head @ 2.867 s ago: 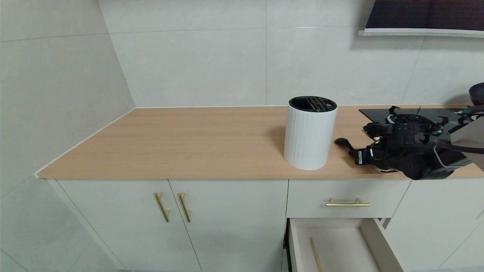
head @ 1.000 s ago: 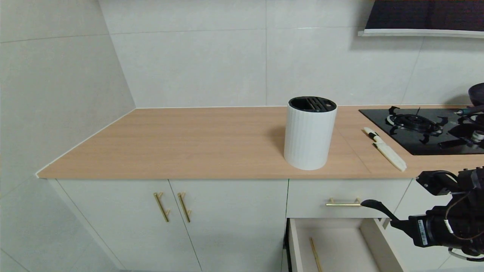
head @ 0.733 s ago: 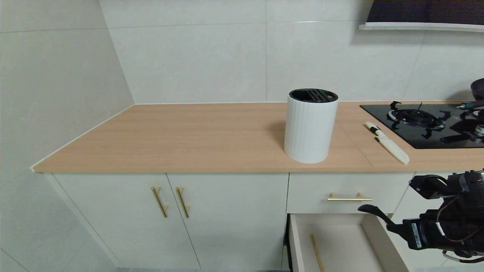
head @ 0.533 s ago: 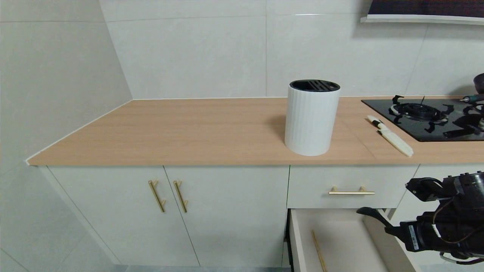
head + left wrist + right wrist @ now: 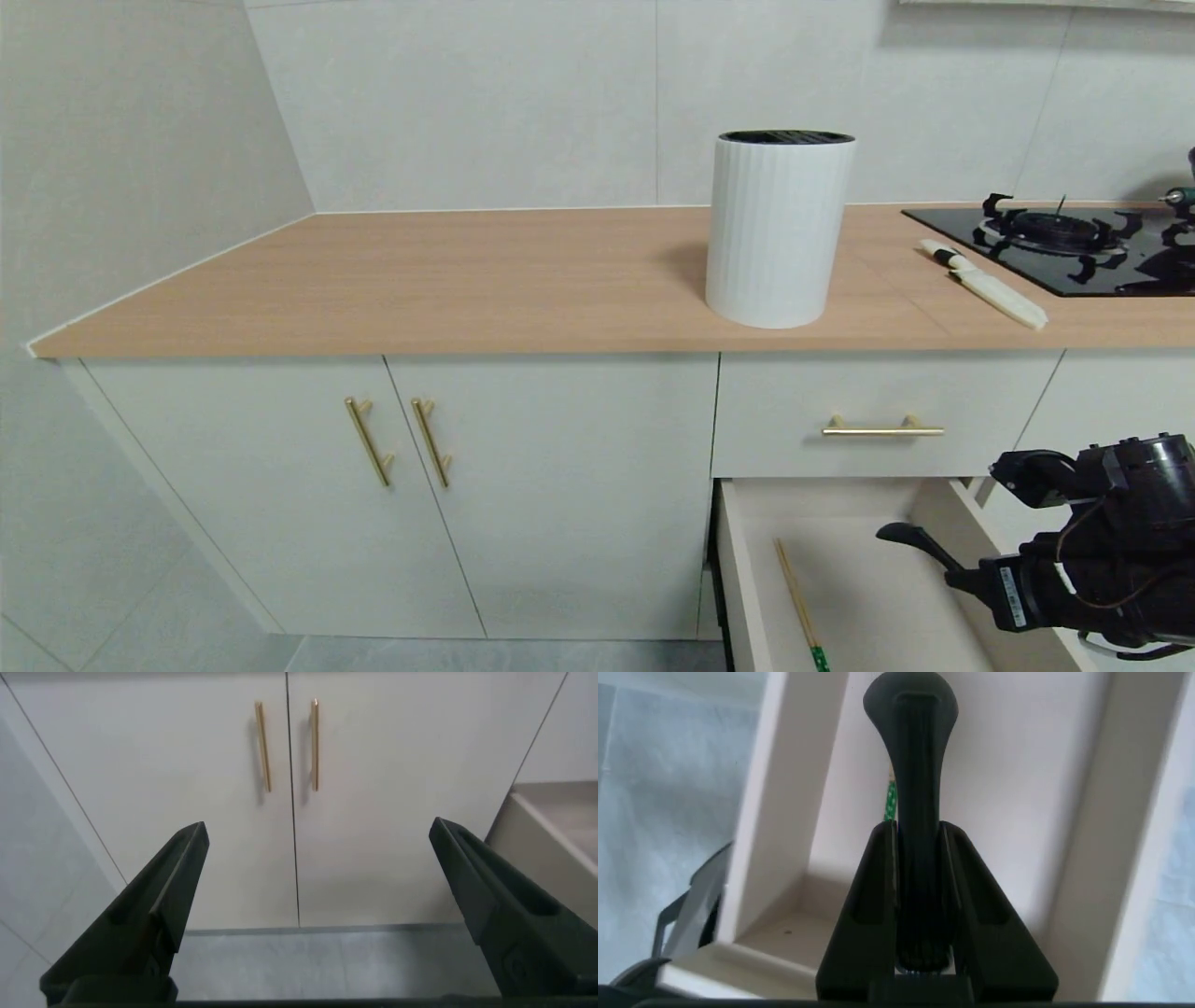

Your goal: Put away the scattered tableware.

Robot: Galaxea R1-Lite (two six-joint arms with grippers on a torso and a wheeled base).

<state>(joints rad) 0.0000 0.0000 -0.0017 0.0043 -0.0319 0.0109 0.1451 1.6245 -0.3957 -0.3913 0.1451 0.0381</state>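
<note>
tableware status, head view: a black-handled utensil [image 5: 904,536] is clamped in the right gripper [image 5: 966,572] at 4 o'clock in frame, held over the open drawer [image 5: 859,607]. what kind of utensil it is cannot be told. chopsticks [image 5: 795,597] are already laid in the drawer, along its 9 o'clock wall. a knife [image 5: 982,285] is lying flat on the counter [image 5: 467,280], at 3 o'clock of the white ribbed holder [image 5: 780,229], between it and the hob [image 5: 1055,245]. holder and hob are not touched by it. the holder is upright.

left wrist view: the left gripper [image 5: 318,833] is seen with fingers spread wide and nothing between them. it is pointed at the closed cabinet doors [image 5: 392,793] with gold handles, and a corner of the drawer is caught at the frame edge.

right wrist view: the fingers are closed tight on the utensil's dark shaft, with the rounded end sticking out past the tips, above the drawer floor. a green chopstick tip is seen just beside it. contact with the floor cannot be told.

progress, as judged: chopsticks are done. the utensil is at the drop stage, so release into the drawer is what remains for it. the knife is not yet put away and is likely meant for the holder. the drawer would then need closing. roughly mid-task.
</note>
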